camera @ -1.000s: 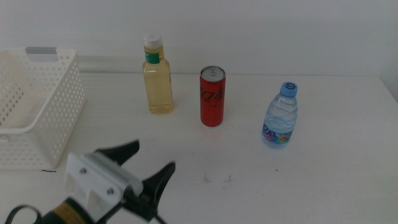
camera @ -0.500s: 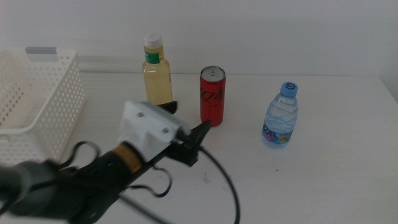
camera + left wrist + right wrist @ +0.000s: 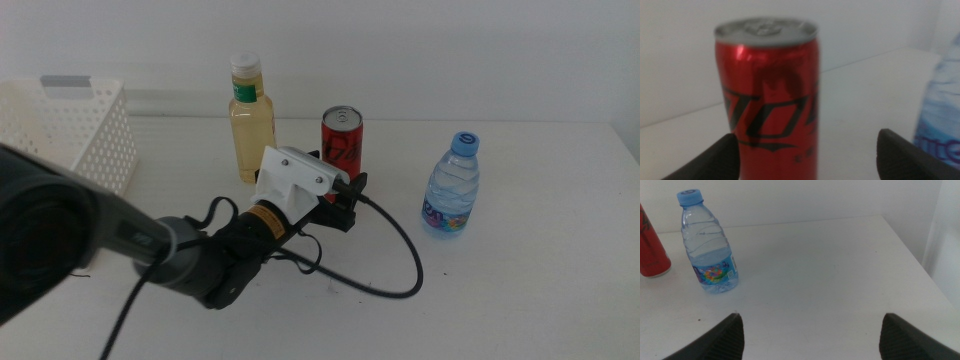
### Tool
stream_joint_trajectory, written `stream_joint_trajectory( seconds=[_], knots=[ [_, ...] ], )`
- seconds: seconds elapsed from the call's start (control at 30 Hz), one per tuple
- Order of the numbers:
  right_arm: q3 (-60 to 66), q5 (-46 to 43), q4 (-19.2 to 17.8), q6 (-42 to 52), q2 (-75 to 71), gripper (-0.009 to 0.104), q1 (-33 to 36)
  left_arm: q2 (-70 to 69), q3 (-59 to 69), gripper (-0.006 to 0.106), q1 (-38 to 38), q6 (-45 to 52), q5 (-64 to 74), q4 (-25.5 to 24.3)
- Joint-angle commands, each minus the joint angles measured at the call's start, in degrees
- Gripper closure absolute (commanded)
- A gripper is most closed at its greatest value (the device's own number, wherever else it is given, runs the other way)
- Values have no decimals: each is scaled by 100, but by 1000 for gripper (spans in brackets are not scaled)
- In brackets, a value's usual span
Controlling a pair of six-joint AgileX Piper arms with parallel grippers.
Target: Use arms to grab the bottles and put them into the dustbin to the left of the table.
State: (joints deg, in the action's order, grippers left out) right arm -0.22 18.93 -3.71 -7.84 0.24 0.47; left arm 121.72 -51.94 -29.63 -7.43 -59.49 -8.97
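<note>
Left gripper (image 3: 345, 200) is right at the red can (image 3: 341, 146), jaws spread wide, nothing held. In the left wrist view the can (image 3: 771, 107) fills the frame, sitting toward one jaw rather than centred in the gap; that jaw looks to be just at the can's side, contact unclear. The other jaw sits well clear, with the water bottle (image 3: 942, 115) behind it.

Left arm (image 3: 190, 255) comes in from the left side, low over the table (image 3: 520, 290), wrist and white camera mount pointing at the can's lower half. A black cable (image 3: 395, 265) loops off it onto the tabletop.

Can stands upright, mid-table near the back. Yellow bottle (image 3: 252, 125) stands upright just left of it, white cap on. Water bottle (image 3: 452, 187) stands upright to the right, apart from the can. White basket (image 3: 75, 130) sits at the table's left edge, well apart from all three.

Right gripper (image 3: 810, 330) is out of the middle view; its own camera shows jaws wide apart, holding nothing, looking across the table at the water bottle (image 3: 707, 247) and a sliver of the can (image 3: 652, 250).
</note>
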Motion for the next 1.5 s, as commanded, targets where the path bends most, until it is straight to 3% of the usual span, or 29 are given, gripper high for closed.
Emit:
stream_joint_trajectory(
  seconds=[0.0, 0.17, 0.7, 0.8, 1.03, 1.27, 1.47],
  knots=[
    [22, -85, -37, 18, -24, 5, -47, 242, -294, 7, -15, -57, 25, 210],
    [22, -85, -37, 18, -24, 5, -47, 647, -763, 7, -15, -57, 127, 468],
    [22, -85, -37, 18, -24, 5, -47, 1174, -1574, 8, -15, -32, 550, 408],
    [22, -85, -37, 18, -24, 5, -47, 1138, -1574, 23, -15, 277, 629, 384],
    [22, -85, -37, 18, -24, 5, -47, 245, -816, 99, -15, 295, 832, -114],
    [22, -85, -37, 18, -24, 5, -47, -1826, 754, 102, -26, 183, 1482, -158],
    [22, -85, -37, 18, -24, 5, -47, -3780, 1007, 102, -26, -580, 4358, -634]
  ],
)
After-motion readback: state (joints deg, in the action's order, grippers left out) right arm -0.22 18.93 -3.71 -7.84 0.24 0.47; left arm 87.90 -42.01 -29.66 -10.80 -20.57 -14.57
